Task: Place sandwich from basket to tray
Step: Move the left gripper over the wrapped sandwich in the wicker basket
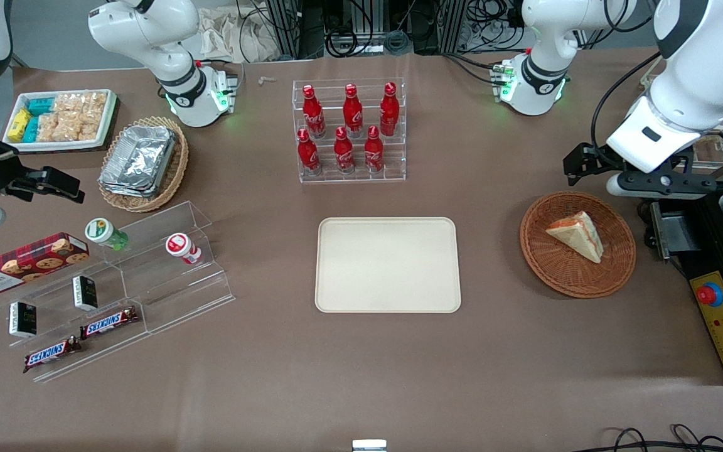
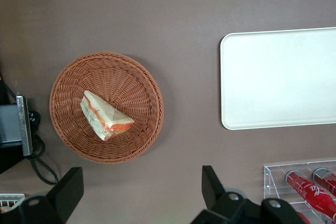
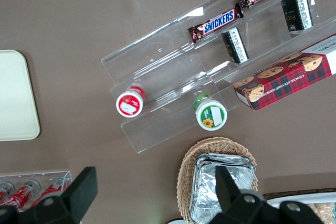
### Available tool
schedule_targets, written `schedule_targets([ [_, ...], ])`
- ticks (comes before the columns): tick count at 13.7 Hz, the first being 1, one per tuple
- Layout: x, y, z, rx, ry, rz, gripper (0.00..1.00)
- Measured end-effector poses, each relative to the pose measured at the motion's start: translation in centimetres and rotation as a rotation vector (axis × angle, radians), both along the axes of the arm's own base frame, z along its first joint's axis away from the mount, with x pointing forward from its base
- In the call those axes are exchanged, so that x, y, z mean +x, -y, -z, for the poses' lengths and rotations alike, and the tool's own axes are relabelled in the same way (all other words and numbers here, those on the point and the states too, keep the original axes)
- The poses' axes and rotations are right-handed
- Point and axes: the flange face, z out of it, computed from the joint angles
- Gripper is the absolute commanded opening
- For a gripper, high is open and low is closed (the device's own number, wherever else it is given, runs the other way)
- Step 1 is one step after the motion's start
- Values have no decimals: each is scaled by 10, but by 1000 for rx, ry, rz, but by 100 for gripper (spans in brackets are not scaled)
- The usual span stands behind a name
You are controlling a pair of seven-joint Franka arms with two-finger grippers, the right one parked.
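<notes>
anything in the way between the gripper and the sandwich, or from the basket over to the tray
Nothing visible. The open gripper hangs above the table beside the basket; the sandwich lies uncovered in it. Only bare table separates basket and tray.

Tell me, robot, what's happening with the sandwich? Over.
Tool open, up above table beside basket. Sandwich lying in basket, untouched. Tray bare, nothing between them.

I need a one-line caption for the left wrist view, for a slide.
Open pincer above table, sandwich lying in the basket, tray empty.
</notes>
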Motion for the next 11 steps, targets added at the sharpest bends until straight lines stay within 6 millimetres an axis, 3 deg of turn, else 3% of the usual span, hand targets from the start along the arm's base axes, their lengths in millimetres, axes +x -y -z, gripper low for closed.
schedule_targets([
  [8, -1, -5, 1, 3, -14, -50, 100],
  [11, 0, -25, 4, 10, -45, -118, 100],
])
